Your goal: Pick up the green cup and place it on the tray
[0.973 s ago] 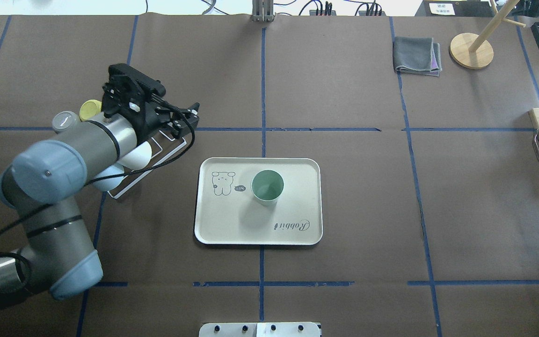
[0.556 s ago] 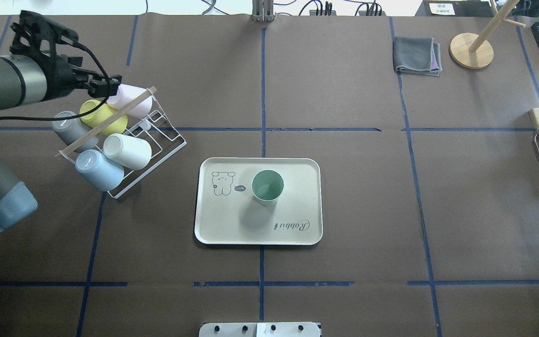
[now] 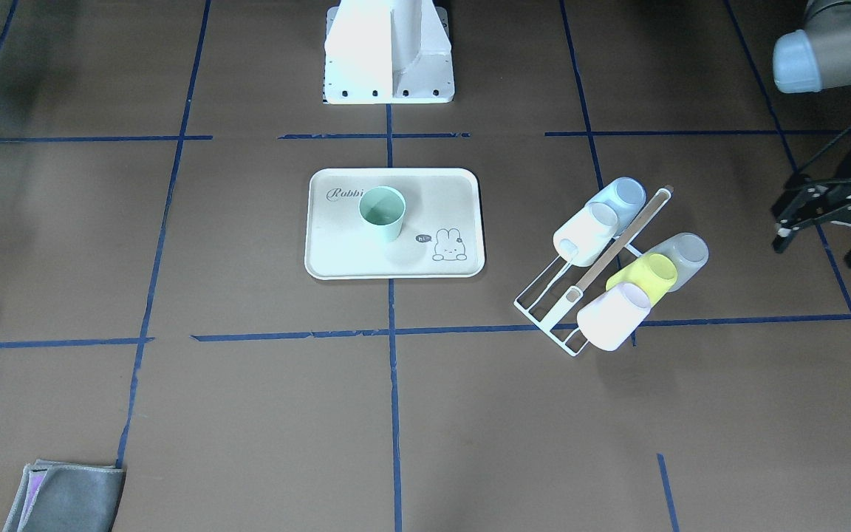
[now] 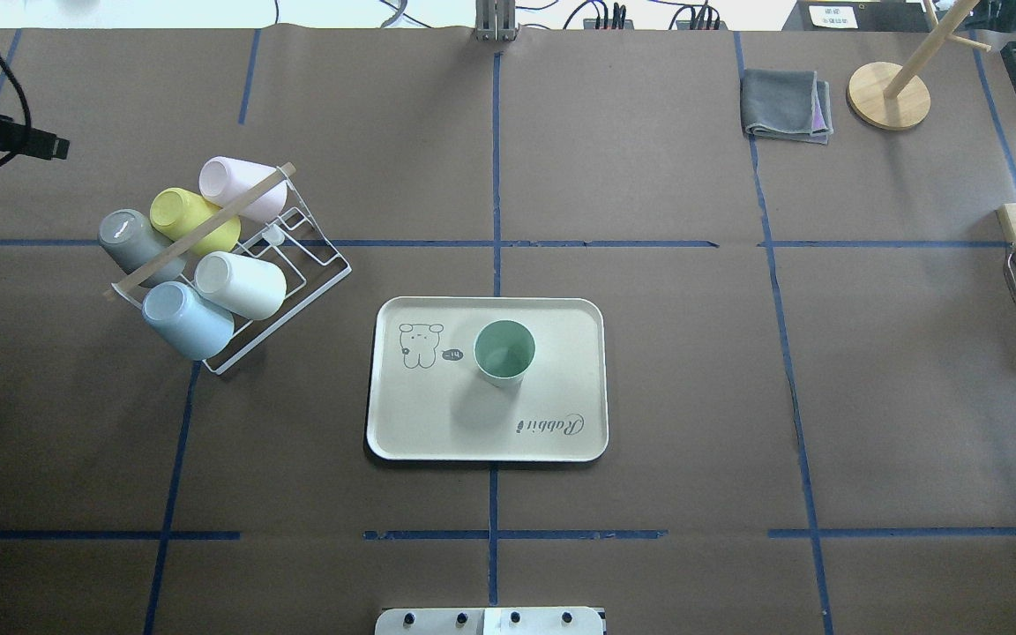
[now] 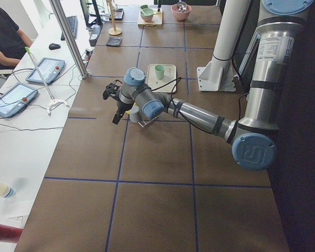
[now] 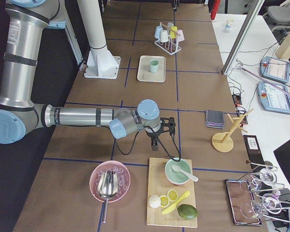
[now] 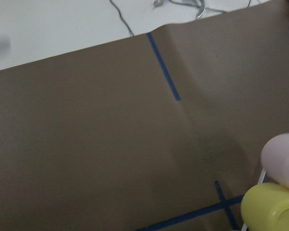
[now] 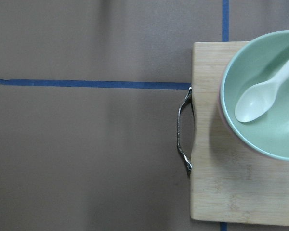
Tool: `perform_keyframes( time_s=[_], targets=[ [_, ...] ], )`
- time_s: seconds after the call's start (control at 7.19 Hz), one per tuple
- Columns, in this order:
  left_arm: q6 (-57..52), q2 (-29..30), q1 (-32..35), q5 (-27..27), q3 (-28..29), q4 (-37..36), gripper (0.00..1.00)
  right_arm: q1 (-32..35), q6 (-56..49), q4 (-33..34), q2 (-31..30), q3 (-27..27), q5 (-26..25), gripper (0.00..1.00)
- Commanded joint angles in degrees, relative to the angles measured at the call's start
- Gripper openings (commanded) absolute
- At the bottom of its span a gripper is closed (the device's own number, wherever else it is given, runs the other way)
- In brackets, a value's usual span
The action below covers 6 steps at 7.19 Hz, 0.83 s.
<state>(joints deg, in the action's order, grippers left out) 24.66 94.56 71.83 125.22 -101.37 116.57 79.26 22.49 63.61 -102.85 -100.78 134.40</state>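
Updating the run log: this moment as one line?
phase: placement done | green cup: upright on tray | left gripper: open, empty, beside rack | right gripper: by board, state unclear

Cup rack (image 4: 321, 265), folded grey cloth (image 4: 783, 102)

The matt plastic green cup (image 4: 504, 353) stands on a smooth tray (image 4: 437, 414) over matt brown paper (image 4: 693, 370).

A small pale mint-green plastic tumbler (image 4: 504, 353), handleless and slightly tapered with a darker green inside, stands upright, mouth up, on a cream rectangular tray (image 4: 437, 432) with rounded corners and a raised rim. The tumbler sits just beside the tray's bunny drawing, near the "Rabbit" script. The tray lies flat on the brown desk (image 4: 693, 397), near its middle.
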Motion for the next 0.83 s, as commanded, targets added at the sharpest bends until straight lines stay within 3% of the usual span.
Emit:
perform_keyframes(
  time_s=[0.0,0.14,0.28,0.7],
  targets=[
    [-15.2,-2.3,8.9,9.9,8.2,-5.5,1.00,2.4,-4.0,0.7,0.1,2.4,0.3,1.00],
    [-25.1,-2.3,12.2,11.4,11.4,-11.1,1.00,3.7,-7.2,3.2,0.0,2.4,0.3,1.00],
    [-27.6,-2.3,13.0,11.4,11.5,-16.2,1.00,5.0,-10.9,6.3,0.1,2.4,0.3,1.00],
    [-22.3,-2.8,13.7,14.5,11.1,-27.1,1.00,8.8,-20.3,20.5,3.5,1.5,0.4,1.00]
  ],
)
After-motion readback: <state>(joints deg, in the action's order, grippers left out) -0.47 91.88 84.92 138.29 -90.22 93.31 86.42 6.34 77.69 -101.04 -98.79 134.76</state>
